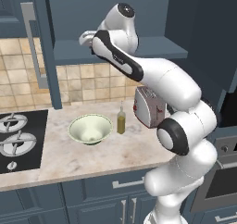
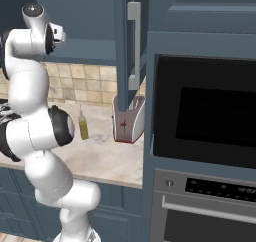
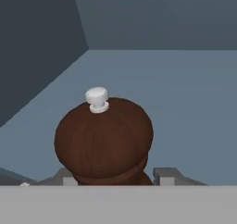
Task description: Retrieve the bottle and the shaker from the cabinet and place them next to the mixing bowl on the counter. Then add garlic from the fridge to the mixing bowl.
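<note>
Close up, fingers (image 3: 113, 174) grip the brown shaker (image 3: 103, 140) on the cabinet (image 1: 139, 47) shelf; down on the tabletop (image 1: 83, 156), bottle (image 1: 121, 119) stands just right of the mixing bowl (image 1: 90, 128)

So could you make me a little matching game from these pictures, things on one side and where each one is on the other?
Things:
1. shaker
2. bottle
3. bowl
4. toaster

Places:
A. on the counter, right of the bottle
B. on the cabinet shelf, between the pincer tips
C. on the counter, next to the hob
D. on the counter, between bowl and toaster

Pairs: 1-B, 2-D, 3-C, 4-A
</note>
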